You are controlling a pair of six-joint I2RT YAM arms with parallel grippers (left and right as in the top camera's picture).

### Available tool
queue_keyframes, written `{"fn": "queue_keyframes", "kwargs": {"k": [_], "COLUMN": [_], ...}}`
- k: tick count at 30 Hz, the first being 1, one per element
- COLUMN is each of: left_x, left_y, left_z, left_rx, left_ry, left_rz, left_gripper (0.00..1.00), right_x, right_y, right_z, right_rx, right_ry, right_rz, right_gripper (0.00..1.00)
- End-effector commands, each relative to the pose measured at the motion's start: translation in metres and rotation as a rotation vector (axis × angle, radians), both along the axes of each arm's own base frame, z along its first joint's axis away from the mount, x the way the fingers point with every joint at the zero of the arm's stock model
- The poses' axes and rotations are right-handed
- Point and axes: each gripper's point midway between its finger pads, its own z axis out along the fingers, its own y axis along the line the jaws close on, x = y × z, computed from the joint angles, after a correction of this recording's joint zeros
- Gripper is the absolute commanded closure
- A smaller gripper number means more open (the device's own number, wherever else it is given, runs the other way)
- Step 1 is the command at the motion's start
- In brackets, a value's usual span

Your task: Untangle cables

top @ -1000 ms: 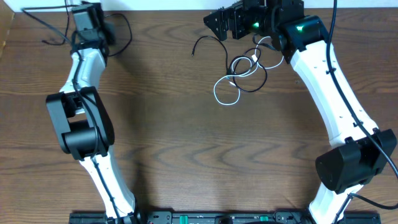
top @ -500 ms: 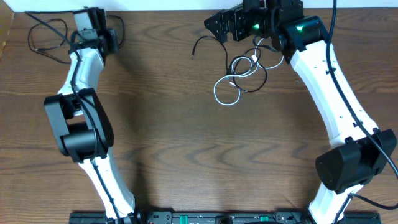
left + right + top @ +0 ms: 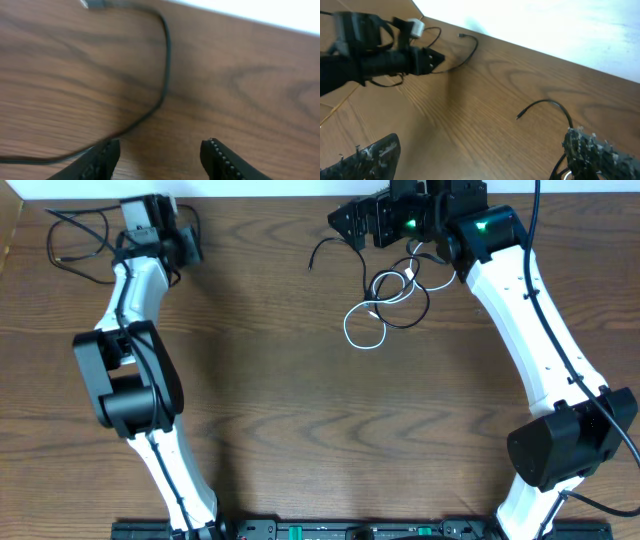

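A tangle of cables lies at the top right of the table: a white cable (image 3: 364,330) looped through black cables (image 3: 408,307). One black end (image 3: 314,258) trails left; it shows in the right wrist view (image 3: 547,103). My right gripper (image 3: 342,222) is open and empty (image 3: 480,155), hovering high near the tangle. A separate black cable (image 3: 70,238) lies at the top left corner. My left gripper (image 3: 192,246) is open and empty (image 3: 161,156); that cable (image 3: 165,65) curves past its left finger on the wood.
The table's back edge meets a white surface (image 3: 260,10) close behind both grippers. The left arm (image 3: 370,40) shows in the right wrist view, with the separate black cable (image 3: 468,46) beside it. Arm bases stand at the front edge (image 3: 330,530).
The separate black cable still curves around the right side of my left gripper and lies on the table at its left. The left gripper has turned slightly right. The right arm has not moved.
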Motion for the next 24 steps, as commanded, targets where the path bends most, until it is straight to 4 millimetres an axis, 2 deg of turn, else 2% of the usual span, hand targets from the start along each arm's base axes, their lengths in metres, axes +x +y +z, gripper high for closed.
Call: {"fn": "queue_keyframes", "kwargs": {"k": [1, 8, 12, 18, 23, 24], "left_x": [-0.003, -0.005, -0.001, 0.008, 0.002, 0.001], "left_y": [-0.011, -0.003, 0.006, 0.025, 0.033, 0.035], "left_z": [-0.038, -0.065, -0.074, -0.084, -0.103, -0.105], "left_rx": [0.004, 0.101, 0.128, 0.213, 0.221, 0.219], "left_ry": [0.061, 0.096, 0.093, 0.062, 0.096, 0.101], "left_rz": [-0.114, -0.200, -0.178, -0.179, -0.191, -0.188], "left_gripper": [0.38, 0.37, 0.33, 0.33, 0.34, 0.37], "right_x": [-0.007, -0.009, -0.011, -0.012, -0.012, -0.012], "right_y": [0.003, 0.005, 0.004, 0.004, 0.004, 0.004], "right_z": [0.002, -0.001, -0.003, -0.005, -0.005, -0.005], "right_rx": [0.000, -0.005, -0.010, -0.013, -0.013, -0.013], "right_ry": [0.012, 0.025, 0.039, 0.048, 0.048, 0.048], "right_rz": [0.012, 0.017, 0.017, 0.017, 0.017, 0.017], "right_gripper": [0.01, 0.01, 0.01, 0.01, 0.01, 0.01]}}
